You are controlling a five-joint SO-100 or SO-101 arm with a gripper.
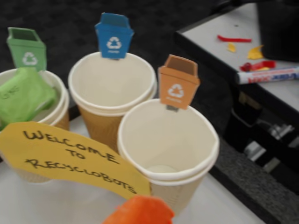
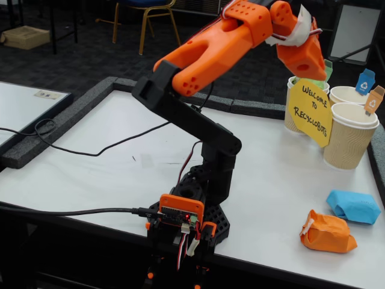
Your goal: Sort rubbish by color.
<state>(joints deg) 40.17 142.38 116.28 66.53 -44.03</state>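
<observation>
Three paper wads show in all: one green, one blue and one orange. The green wad [image 1: 23, 98] sits inside the left cup [image 1: 61, 95] in the wrist view, under a green bin tag [image 1: 27, 48]. The blue wad [image 2: 354, 206] and the orange wad [image 2: 327, 232] lie on the white table [image 2: 108, 174] at the right of the fixed view, touching or nearly touching each other, well apart from the cups and far below the raised arm.

There are three ribbed paper cups. In the wrist view the middle cup [image 1: 112, 84] carries a blue bin tag [image 1: 113, 35] and the nearest cup [image 1: 168, 140] carries an orange bin tag [image 1: 178, 81]; both of these cups look empty inside. One yellow sign [image 1: 70, 156] reading "Welcome to Recyclobots" leans across the front of the cups.

The one orange arm [image 2: 210, 45] reaches up and over to the cups, with the gripper [image 2: 310, 57] hanging just above and beside the leftmost cup in the fixed view, close to where the green wad rests. Whether its fingers are spread or pressed together cannot be told; only an orange tip [image 1: 140, 211] pokes into the bottom edge of the wrist view, and nothing shows between the fingers.
</observation>
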